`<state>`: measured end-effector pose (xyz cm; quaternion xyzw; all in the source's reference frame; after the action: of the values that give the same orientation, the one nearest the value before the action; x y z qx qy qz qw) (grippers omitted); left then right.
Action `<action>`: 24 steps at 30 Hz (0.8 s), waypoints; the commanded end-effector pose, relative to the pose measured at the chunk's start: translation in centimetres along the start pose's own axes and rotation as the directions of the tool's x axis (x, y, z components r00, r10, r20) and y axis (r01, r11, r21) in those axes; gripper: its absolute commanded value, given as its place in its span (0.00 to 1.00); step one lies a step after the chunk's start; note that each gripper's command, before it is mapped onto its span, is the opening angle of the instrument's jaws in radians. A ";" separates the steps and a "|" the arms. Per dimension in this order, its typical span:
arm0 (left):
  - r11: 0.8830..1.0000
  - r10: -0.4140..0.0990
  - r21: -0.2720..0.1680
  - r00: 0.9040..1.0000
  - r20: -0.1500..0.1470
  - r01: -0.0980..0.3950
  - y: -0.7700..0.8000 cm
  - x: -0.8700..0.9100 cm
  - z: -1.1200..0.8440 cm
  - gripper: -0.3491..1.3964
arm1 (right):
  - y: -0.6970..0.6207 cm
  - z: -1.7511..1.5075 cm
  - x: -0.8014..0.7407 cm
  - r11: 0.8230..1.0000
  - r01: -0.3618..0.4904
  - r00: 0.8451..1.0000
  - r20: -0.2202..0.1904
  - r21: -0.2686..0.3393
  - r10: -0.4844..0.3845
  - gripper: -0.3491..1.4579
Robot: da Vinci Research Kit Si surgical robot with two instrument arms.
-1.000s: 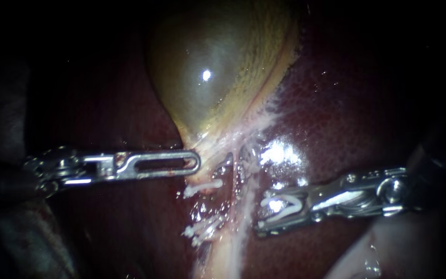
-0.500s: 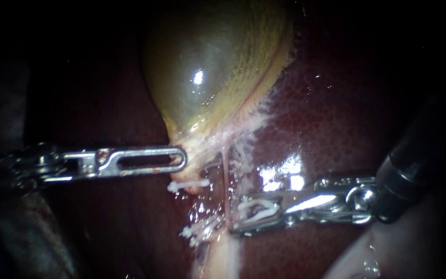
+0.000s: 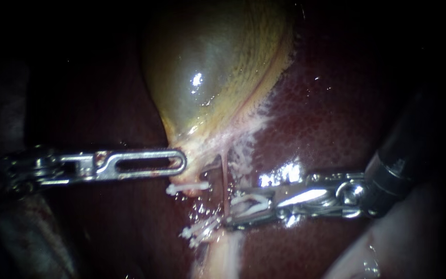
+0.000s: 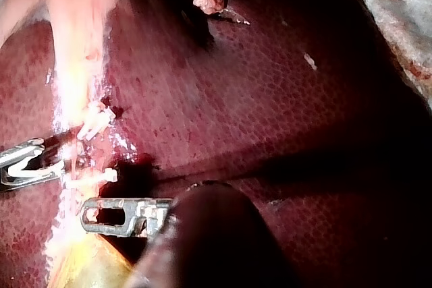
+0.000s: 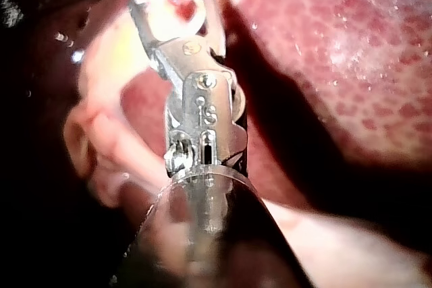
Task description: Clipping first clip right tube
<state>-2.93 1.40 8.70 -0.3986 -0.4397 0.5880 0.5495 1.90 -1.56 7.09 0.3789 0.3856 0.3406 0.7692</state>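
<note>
The yellow-green gallbladder (image 3: 212, 72) lies on the dark red liver (image 3: 336, 119). My left instrument (image 3: 181, 161) comes in level, its slotted jaws shut on the gallbladder's narrow lower end; it also shows in its own wrist view (image 4: 91, 215). A thin pale right tube (image 3: 225, 173) runs down from that end. My right instrument (image 3: 228, 209) holds an open white clip (image 3: 249, 204) between its jaws, which stand apart, and their mouth reaches the tube. In the left wrist view the right instrument (image 4: 40, 163) meets the same pale strand. Its own wrist view shows its jaws (image 5: 177, 5) against wet tissue.
A white clip (image 3: 188, 186) sits on tissue just under the left instrument's tip, and more white clips (image 3: 200, 232) lie lower on the left strand. A pale band of tissue (image 3: 223, 256) runs downward. A pale fold (image 3: 388, 248) lies under the right shaft.
The right instrument has moved left with its clip until its jaws reach the right tube. The left instrument drew the gallbladder's lower end slightly left, then held still.
</note>
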 end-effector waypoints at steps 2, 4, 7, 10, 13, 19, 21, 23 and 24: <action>1.000 0.000 -0.001 1.000 0.001 0.000 0.01 0.00 0.00 0.00 | 0.02 0.02 -0.02 1.000 0.002 1.000 -0.001 0.000 -0.002 0.51; 1.000 0.000 -0.001 1.000 0.000 0.000 0.03 0.00 0.00 0.00 | 0.05 0.04 -0.04 1.000 0.003 1.000 -0.001 -0.001 -0.003 0.51; 1.000 -0.001 -0.001 1.000 0.001 0.001 0.04 0.00 -0.01 0.00 | 0.10 0.07 -0.05 1.000 0.006 1.000 -0.002 -0.002 -0.006 0.51; 1.000 -0.002 -0.001 1.000 0.001 0.002 0.06 -0.01 -0.01 0.00 | 0.14 0.09 -0.08 1.000 0.008 1.000 -0.003 -0.003 -0.008 0.51; 1.000 -0.002 -0.001 1.000 0.000 0.002 0.07 -0.01 0.00 0.00 | 0.18 0.12 -0.09 1.000 0.010 1.000 -0.004 -0.004 -0.010 0.51; 1.000 -0.002 -0.003 1.000 0.002 0.002 0.09 -0.01 0.01 0.00 | 0.23 0.18 -0.10 1.000 0.012 1.000 -0.005 -0.006 -0.012 0.51; 1.000 -0.002 -0.003 1.000 0.002 0.002 0.09 -0.01 0.01 0.00 | 0.23 0.21 -0.10 1.000 0.012 1.000 -0.005 -0.004 -0.012 0.51; 1.000 -0.002 -0.003 1.000 0.002 0.002 0.09 -0.01 0.01 0.00 | 0.22 0.24 -0.09 1.000 0.012 1.000 -0.004 -0.002 -0.012 0.51; 1.000 -0.002 -0.003 1.000 0.002 0.002 0.09 -0.01 0.01 0.00 | 0.21 0.26 -0.09 1.000 0.012 1.000 -0.003 0.000 -0.012 0.51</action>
<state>-2.96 1.39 8.62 -0.3982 -0.4416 0.5872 0.5492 2.05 -1.61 7.41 0.3767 0.3896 0.3360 0.7703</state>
